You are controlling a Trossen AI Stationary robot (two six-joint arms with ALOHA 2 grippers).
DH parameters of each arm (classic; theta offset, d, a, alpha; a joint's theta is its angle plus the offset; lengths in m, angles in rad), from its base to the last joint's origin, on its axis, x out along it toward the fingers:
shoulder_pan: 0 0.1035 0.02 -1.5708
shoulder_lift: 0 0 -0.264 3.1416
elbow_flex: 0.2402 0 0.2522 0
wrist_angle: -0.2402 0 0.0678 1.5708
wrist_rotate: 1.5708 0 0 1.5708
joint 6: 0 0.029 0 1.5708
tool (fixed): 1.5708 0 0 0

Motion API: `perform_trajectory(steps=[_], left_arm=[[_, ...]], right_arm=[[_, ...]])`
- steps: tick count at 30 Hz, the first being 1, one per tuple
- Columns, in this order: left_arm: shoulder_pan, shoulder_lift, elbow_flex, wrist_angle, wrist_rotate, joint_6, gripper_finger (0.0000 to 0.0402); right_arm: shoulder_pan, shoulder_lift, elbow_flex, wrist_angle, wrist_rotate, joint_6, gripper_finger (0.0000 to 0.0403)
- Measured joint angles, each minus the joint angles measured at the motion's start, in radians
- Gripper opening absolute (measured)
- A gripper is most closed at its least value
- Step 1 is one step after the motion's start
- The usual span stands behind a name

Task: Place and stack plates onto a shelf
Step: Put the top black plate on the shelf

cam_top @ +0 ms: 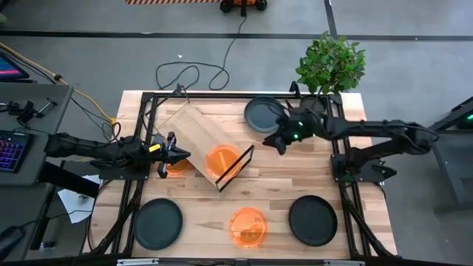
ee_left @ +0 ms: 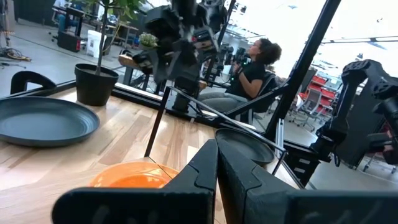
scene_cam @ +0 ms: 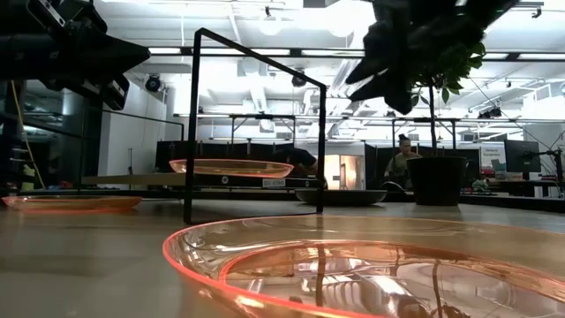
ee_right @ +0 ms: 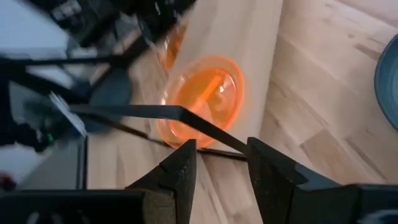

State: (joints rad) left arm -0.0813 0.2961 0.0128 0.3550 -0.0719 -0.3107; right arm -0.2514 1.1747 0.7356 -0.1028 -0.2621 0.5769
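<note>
The light-wood shelf [cam_top: 196, 133] lies slanted on the table, with its black wire frame [cam_top: 238, 165] at the near-right end. One orange plate [cam_top: 220, 160] lies on the board by the frame. A second orange plate [cam_top: 176, 168] rests on the table beside the shelf's left edge. My left gripper [cam_top: 182, 154] hovers over that plate, shut and holding nothing. The third orange plate [cam_top: 247, 225] sits near the near edge. Dark plates lie far [cam_top: 264, 114], near-left [cam_top: 157, 223] and near-right [cam_top: 312, 219]. My right gripper [cam_top: 275, 145] is open and raised between the far dark plate and the shelf.
A potted plant [cam_top: 330, 63] stands at the table's far right corner. Black frame rails [cam_top: 133, 199] run along the table's left, right and far sides. Cables [cam_top: 188, 74] lie on the floor beyond the far edge. A person [ee_left: 252, 71] sits in the room behind the table.
</note>
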Motion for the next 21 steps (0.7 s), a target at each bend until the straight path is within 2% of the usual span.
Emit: perform_trajectory(steps=[3,7,13,16,21], left_arm=[[0.0,0.0,0.0,0.001,-0.001,0.0,0.0001],[0.0,0.0,0.0,0.005,-0.02,-0.002,0.0001],[0.0,0.0,0.0,0.015,-0.02,-0.046,0.0001],[0.0,0.0,0.0,0.015,-0.027,-0.109,0.0001],[0.0,0.0,0.0,0.016,-0.051,-0.214,0.0001]], right_arm=[[0.064,-0.049,-0.063,0.022,0.161,0.132,0.0124],[0.103,-0.054,-0.102,-0.045,0.406,0.396,0.0124],[0.036,0.031,-0.116,-0.122,0.659,0.691,0.0124],[-0.041,0.112,-0.116,-0.125,0.683,0.788,0.0124],[-0.143,0.264,-0.116,-0.059,0.598,0.823,0.0124]])
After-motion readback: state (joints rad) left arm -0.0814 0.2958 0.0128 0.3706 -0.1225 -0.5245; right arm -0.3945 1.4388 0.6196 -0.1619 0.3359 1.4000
